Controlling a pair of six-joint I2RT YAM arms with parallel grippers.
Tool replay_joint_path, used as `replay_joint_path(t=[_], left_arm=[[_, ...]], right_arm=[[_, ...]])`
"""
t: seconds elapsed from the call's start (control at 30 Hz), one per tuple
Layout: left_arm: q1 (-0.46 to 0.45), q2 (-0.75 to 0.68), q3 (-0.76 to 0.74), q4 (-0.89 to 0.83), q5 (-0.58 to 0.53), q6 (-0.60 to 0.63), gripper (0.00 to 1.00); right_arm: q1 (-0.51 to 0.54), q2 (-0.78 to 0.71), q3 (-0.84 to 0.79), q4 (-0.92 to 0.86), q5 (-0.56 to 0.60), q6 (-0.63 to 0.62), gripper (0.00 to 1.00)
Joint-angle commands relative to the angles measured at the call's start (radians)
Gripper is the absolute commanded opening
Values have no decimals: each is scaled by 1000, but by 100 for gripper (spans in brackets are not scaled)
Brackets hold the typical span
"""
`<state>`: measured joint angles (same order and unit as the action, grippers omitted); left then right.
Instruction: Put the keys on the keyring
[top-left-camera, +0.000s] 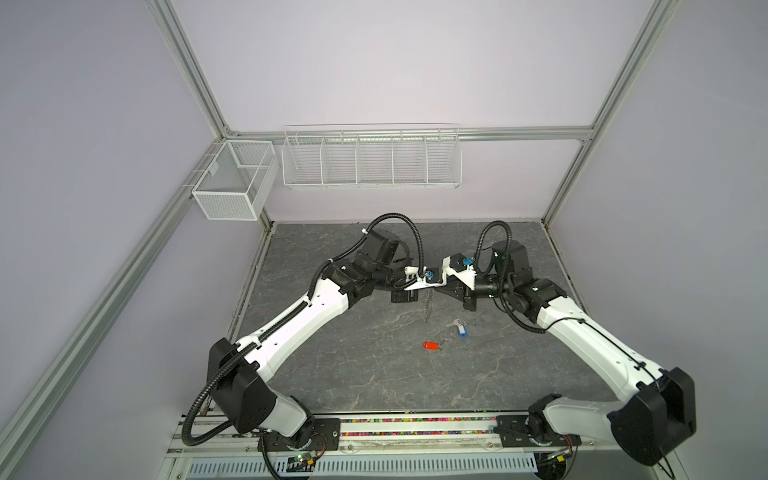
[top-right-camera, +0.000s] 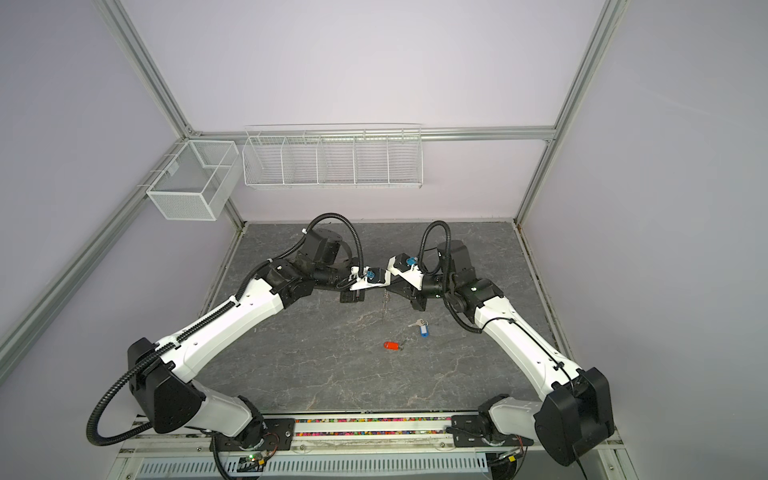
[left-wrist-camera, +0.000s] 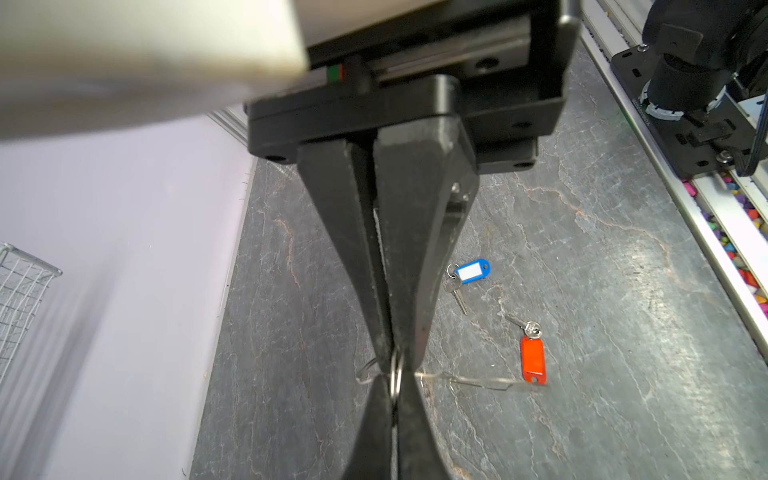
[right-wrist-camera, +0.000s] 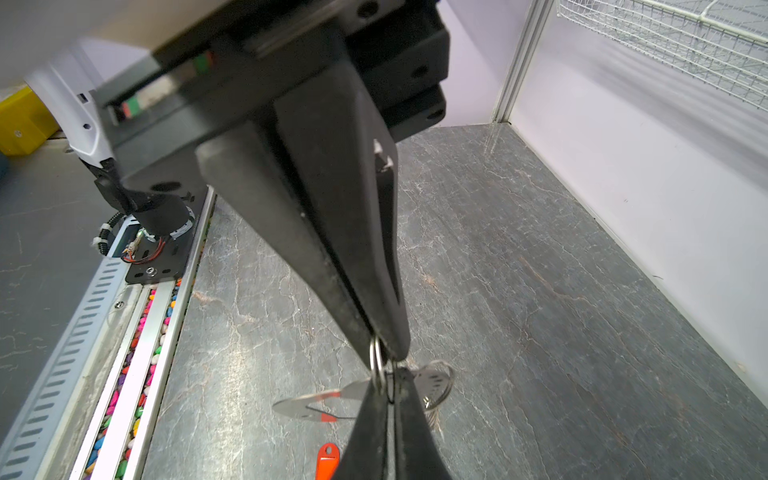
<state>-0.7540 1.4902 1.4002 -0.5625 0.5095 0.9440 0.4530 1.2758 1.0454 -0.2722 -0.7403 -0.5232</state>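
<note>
1. We see the left gripper (left-wrist-camera: 394, 359) pinched tight on a metal ring (left-wrist-camera: 395, 374) of the keyring (left-wrist-camera: 478, 380). There is no gap between its fingers.
2. The right gripper (right-wrist-camera: 384, 353) is clamped the same way. As far as we can tell it holds that same ring, coming in from the opposite side.
3. The two sets of tips meet nose to nose above the table (top-left-camera: 374, 374), close enough that we can't tell whether they touch.
4. The keyring is off the table and hangs from the pinch point, straight below both grippers. In both top views it shows only as a thin pale sliver, edge-on. In the right wrist view we get its flat face with an oblong cutout, blurred, and a few loose rings at one end.
5. The blue-tag key (top-left-camera: 459, 330) lies flat on the table. It sits toward the front edge from the grippers, on the right arm's side, and nothing touches it.
6. The red-tag key (top-left-camera: 431, 345) also lies flat, near the blue one but apart from it and nearer the front edge. In both top views it sits just beyond the hanging keyring's lower tip.
7. Both keys are loose on the slate, well below the two grippers, and neither is on the keyring yet.
8. In the left wrist view each key shows a small silver ring of its own where the tag joins it.
</note>
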Motion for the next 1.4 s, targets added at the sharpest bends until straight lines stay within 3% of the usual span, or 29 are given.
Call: replay_joint_path(t=[0.0, 0.17, 0.4, 0.7, 0.93, 1.37], left_arm=[[-2, -26, -23, 81, 14, -40, 0], [22, -38, -60, 162, 87, -131, 0], [97, -60, -189, 500, 334, -382, 0], [102, -34, -290, 841, 453, -590, 0], [102, -10, -316, 951, 494, -665, 0], [94, 15, -337, 950, 523, -668, 0]], right_arm=[[3, -12, -3, 7, -10, -31, 16], [-37, -105, -113, 120, 10, -59, 27], [-84, -186, -160, 183, -14, -36, 28], [-88, -179, -187, 279, -106, 38, 25], [-88, -185, -182, 316, -139, 66, 24], [-89, -158, -173, 342, -158, 82, 25]])
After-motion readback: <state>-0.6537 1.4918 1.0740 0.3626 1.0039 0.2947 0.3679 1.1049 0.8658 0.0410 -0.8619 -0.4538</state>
